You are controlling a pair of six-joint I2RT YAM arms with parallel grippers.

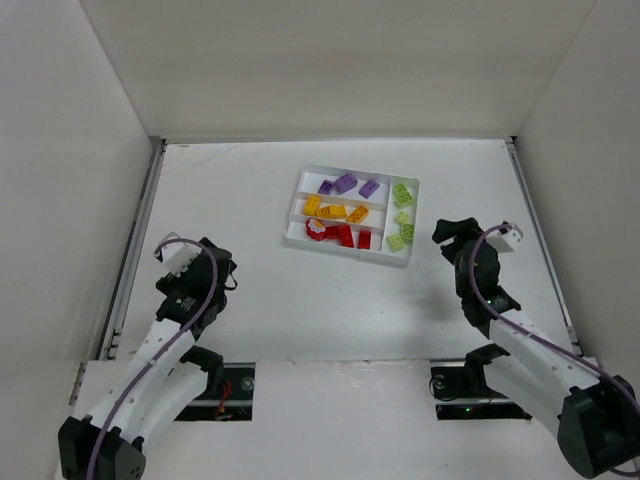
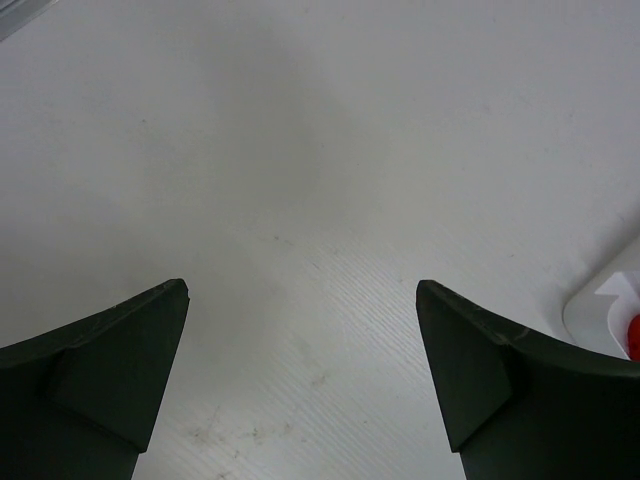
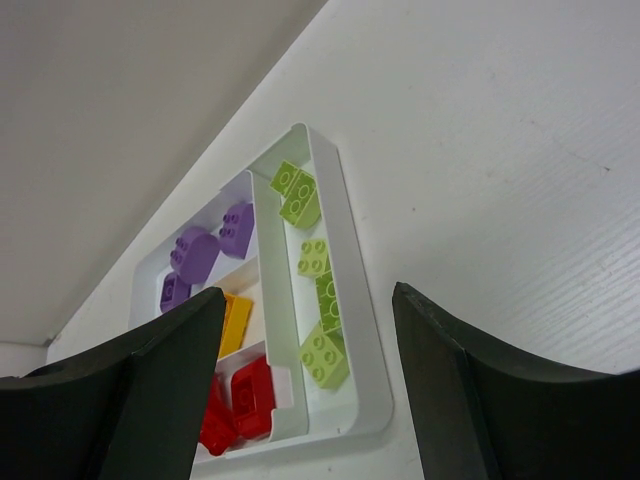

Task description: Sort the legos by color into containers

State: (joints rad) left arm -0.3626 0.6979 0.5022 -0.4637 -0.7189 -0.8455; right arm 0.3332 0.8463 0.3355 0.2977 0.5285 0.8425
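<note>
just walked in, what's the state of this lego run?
Neither arm is handling anything. The left gripper and right gripper are both open and empty, hovering over the table, apart from the white tray. Every lego in view sits in the tray by colour: purple bricks in the far slot, yellow-orange bricks in the middle, red pieces in the near slot, lime green bricks in the crosswise end slot. The sort looks done.

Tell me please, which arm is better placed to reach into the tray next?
Likely right: its open claw faces the tray's green bricks from close by, while the left claw sees mostly bare table.
</note>
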